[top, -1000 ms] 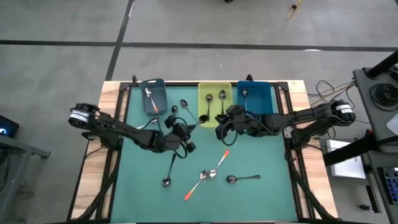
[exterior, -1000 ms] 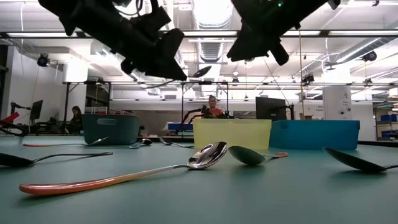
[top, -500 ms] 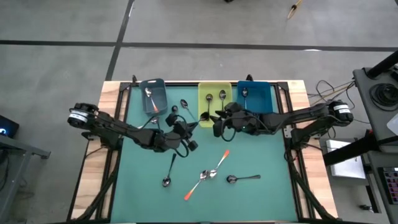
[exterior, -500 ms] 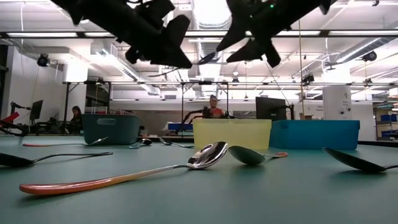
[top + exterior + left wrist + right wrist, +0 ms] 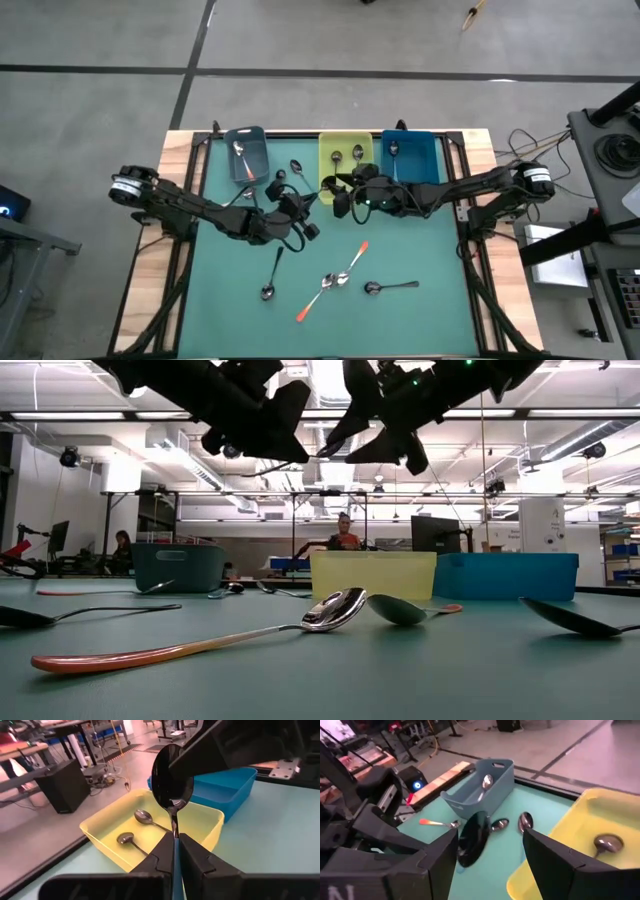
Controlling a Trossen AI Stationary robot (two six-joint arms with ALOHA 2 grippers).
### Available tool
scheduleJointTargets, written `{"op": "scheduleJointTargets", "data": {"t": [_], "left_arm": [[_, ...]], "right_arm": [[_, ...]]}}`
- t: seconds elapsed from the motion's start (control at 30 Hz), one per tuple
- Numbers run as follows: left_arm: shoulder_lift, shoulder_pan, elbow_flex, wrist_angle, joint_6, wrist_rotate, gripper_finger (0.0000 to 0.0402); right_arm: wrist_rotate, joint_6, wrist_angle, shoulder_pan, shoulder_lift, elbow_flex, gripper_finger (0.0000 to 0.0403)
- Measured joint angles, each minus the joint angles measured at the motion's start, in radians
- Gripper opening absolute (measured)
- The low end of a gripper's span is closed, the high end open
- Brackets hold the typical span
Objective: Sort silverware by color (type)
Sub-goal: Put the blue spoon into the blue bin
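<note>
Left wrist view alone showed the grip plainly: left gripper [image 5: 175, 851] clamped on the thin handle of a dark spoon [image 5: 172, 779], bowl standing upright above the fingertips, yellow bin [image 5: 206, 828] with two spoons behind it and blue bin [image 5: 235, 787] beyond.

Right wrist view showed the right gripper [image 5: 490, 851] with fingers spread wide, the dark spoon's bowl [image 5: 473, 839] between them, not pinched. Grey bin [image 5: 485, 790] lay past it, one spoon inside, more spoons on the mat near it.

High view placed both grippers, left [image 5: 305, 205] and right [image 5: 345, 196], close together, near the yellow bin's [image 5: 326, 150] front edge. It showed loose spoons lower on the green mat [image 5: 430, 290], including an orange-handled spoon [image 5: 313, 299].

Low view showed both grippers raised above the table.
</note>
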Motion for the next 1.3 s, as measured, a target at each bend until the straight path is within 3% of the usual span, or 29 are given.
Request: {"op": "scheduleJointTargets", "data": {"t": [0.33,0.43,0.8,1.03,1.3], "left_arm": [[0.000,0.003,0.001,0.054,0.060,-0.046,0.0000],[0.000,0.003,0.001,0.055,0.060,-0.046,0.0000],[0.001,0.004,0.001,0.044,0.064,-0.046,0.0000],[0.002,0.003,0.001,0.040,0.063,-0.043,0.0002],[-0.001,-0.008,0.001,0.039,0.048,-0.039,0.0039]], "right_arm": [[-0.003,-0.132,0.230,0.000,0.087,0.000,0.0213],[0.000,-0.148,0.257,-0.001,0.100,0.000,0.0197],[-0.001,-0.207,0.285,-0.004,0.104,0.001,0.0022],[-0.007,-0.229,0.282,-0.003,0.103,0.001,0.0016],[0.008,-0.292,0.231,-0.006,0.091,0.000,0.0014]]}}
